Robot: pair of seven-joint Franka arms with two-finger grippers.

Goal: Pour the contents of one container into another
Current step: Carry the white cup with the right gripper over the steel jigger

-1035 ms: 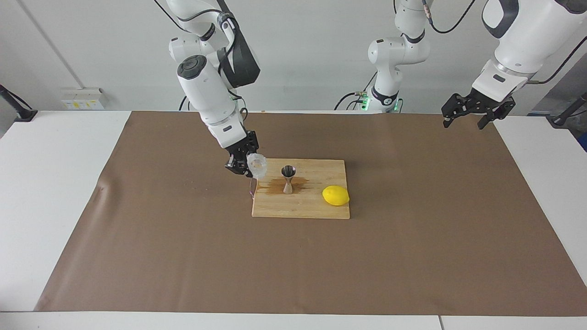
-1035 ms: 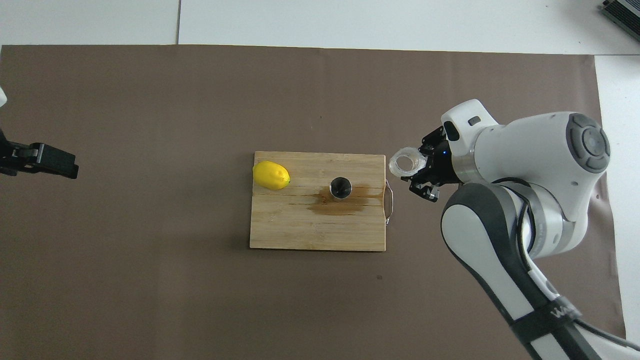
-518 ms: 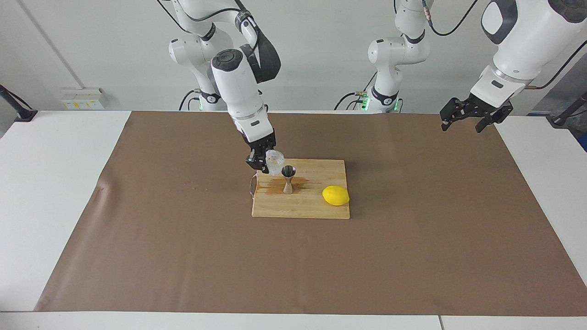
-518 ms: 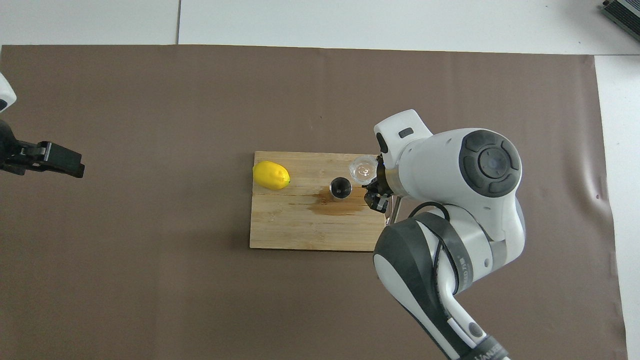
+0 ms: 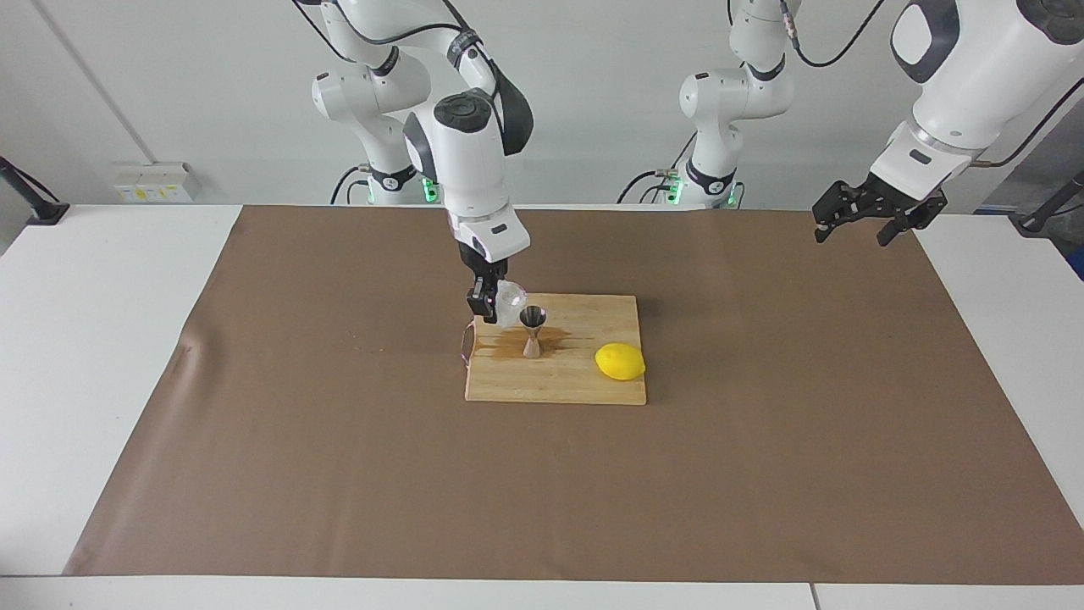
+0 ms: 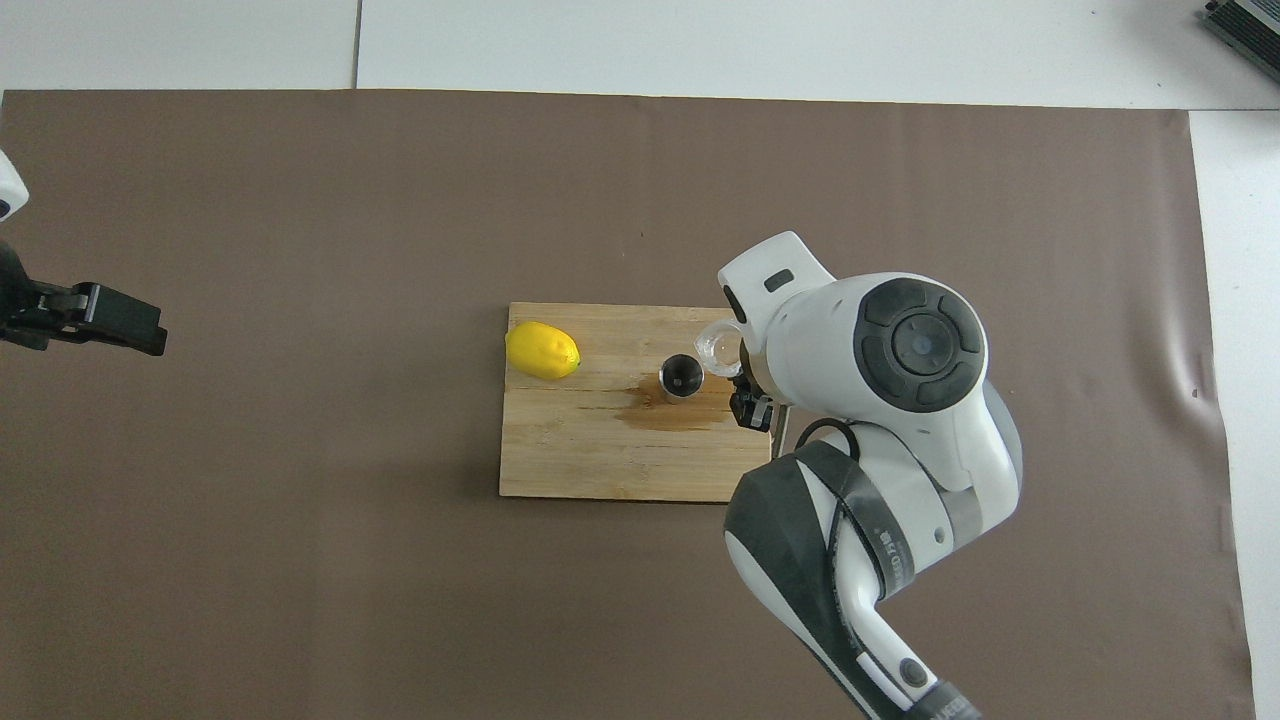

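The tabletop (image 5: 102, 339) carries a broad brown paper sheet (image 5: 762, 424), and near the sheet's middle lies a wooden cutting board (image 5: 559, 381) with a dark wet stain (image 6: 670, 412) spread across it. The right arm reaches in over the board's end toward its own side of the tabletop; its right tool (image 5: 489, 303) is pinching the glass tumbler (image 5: 510, 303), which hangs tilted in the air, its mouth leaning toward the steel jigger (image 5: 533, 332) just beside it. The left tool (image 5: 854, 222) (its arm waits) hangs with fingers spread over the sheet's edge at the left arm's end. A yellow lemon (image 5: 620, 362) rests on the board toward the left arm's end. The jigger stands upright on the stain, between the tumbler and the lemon.
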